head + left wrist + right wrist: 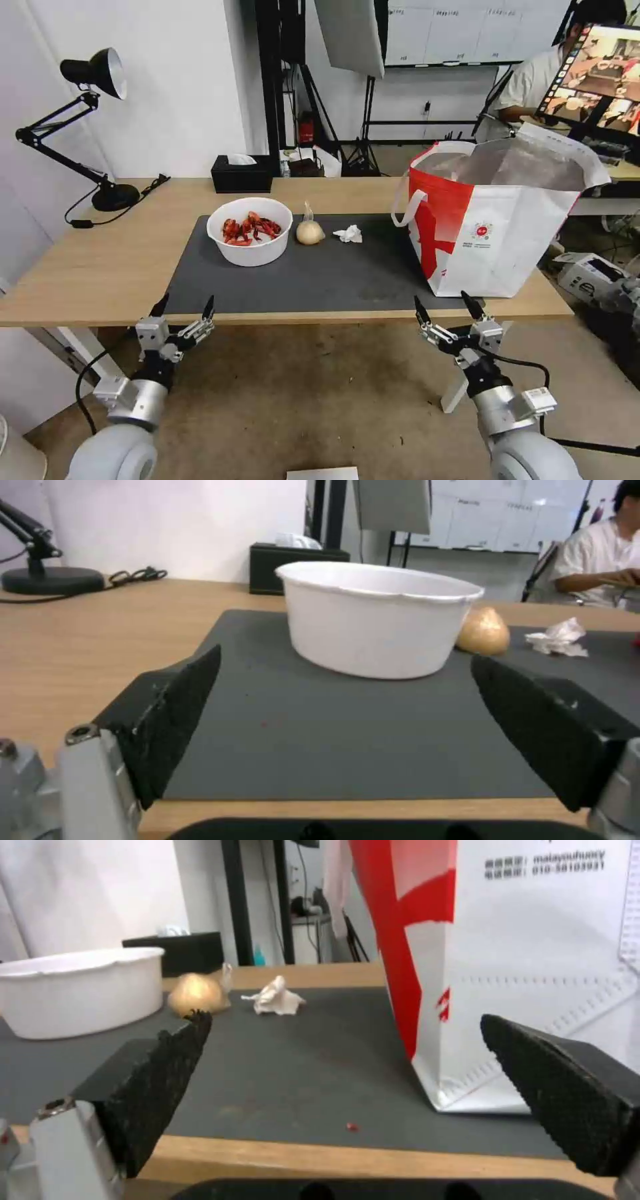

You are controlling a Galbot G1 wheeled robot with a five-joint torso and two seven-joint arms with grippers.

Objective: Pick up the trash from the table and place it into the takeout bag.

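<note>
Nearest, both arms hang just off the near edge of the table [100, 267], a little above its top: the left gripper [184, 311] at the mat's near-left corner, the right gripper [443, 309] in front of the bag, each with jaws spread wide and holding nothing, probably a ready pose. The dark grey mat [320, 273] lies bare across its near half, leaving open room to reach in. Farther back sit 3 pieces of trash in a row: the white bowl of crayfish shells [250, 230] at left, the small clear bag with a beige lump [309, 231] just beside it, then the crumpled tissue [349, 233]. At right the takeout bag [497, 220] stands upright with its foil-lined mouth open, likely to take drops from above. A black tissue box [242, 173] sits at the far edge.
</note>
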